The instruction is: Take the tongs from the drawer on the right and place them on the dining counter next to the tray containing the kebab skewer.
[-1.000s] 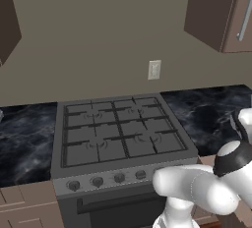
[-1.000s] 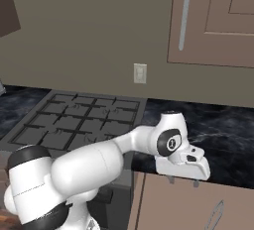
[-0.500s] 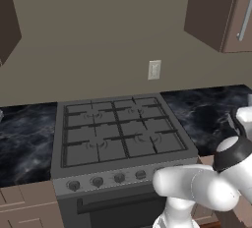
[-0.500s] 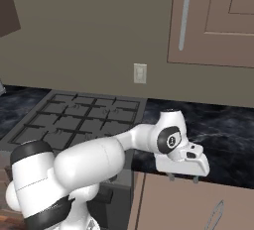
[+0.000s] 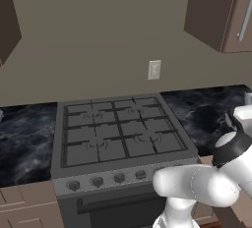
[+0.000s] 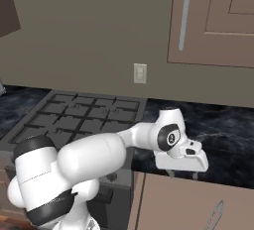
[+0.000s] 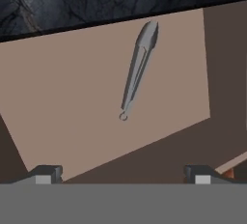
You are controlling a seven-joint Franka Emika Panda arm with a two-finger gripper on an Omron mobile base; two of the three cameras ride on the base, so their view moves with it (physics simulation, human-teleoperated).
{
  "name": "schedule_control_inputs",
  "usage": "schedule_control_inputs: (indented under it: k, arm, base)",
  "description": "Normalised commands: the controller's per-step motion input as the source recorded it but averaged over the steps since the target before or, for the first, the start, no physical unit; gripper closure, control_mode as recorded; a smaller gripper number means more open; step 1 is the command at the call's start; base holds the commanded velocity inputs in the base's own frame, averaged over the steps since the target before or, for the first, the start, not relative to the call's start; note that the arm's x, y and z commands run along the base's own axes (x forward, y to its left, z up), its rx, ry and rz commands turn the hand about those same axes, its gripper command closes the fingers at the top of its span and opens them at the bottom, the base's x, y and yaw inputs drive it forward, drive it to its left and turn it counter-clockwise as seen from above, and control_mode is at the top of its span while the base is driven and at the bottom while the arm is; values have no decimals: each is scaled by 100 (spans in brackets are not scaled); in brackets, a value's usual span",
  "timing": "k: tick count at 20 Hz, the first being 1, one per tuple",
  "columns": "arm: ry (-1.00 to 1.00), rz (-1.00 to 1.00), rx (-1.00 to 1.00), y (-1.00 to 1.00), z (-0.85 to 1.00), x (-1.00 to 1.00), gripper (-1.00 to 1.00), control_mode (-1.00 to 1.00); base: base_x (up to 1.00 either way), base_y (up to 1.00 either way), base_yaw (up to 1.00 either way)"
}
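The drawer (image 7: pixel 72 97) stands pulled out below the black counter, and its light-brown floor shows. On that floor lie the slim silver-grey tongs (image 7: pixel 139 68), tip toward the counter edge and small ring end toward me. My gripper (image 7: pixel 123 174) hangs above the drawer, open, its two dark fingertips (image 7: pixel 46 172) spread wide and nothing between them. From the right base view, the gripper (image 6: pixel 183 175) points down over the drawer (image 6: pixel 168 199), just in front of the counter edge, and the tongs (image 6: pixel 217 213) lie lower right of it. The dining counter, tray and kebab skewer are out of view.
A grey gas stove (image 5: pixel 120 136) sits left of the drawer, set into the narrow black marble counter (image 6: pixel 223 135). Brown wall cabinets (image 6: pixel 213 21) hang above. A white outlet (image 6: pixel 140 73) is on the wall.
The hand has drifted slightly left above the open drawer. The jaws have stayed open and the tongs have not moved.
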Motion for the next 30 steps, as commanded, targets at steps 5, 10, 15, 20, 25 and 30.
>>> schedule_control_inputs:
  k: [5,10,15,20,25,30]
  arm:
    - [0,4,0,0,-12,12,-100,-100]
    - [-6,3,1,-2,-8,-1,-100,-100]
    - [-14,0,4,-20,-11,-22,-100,-100]
    - [-9,0,5,-35,-9,-11,-100,-100]
    - [-3,0,6,-38,-7,0,-100,-100]
    - [-1,0,9,-33,0,0,-100,-100]
  base:
    - [0,0,0]
    - [0,0,0]
    - [0,0,0]
    - [0,0,0]
    - [0,0,0]
    - [0,0,0]
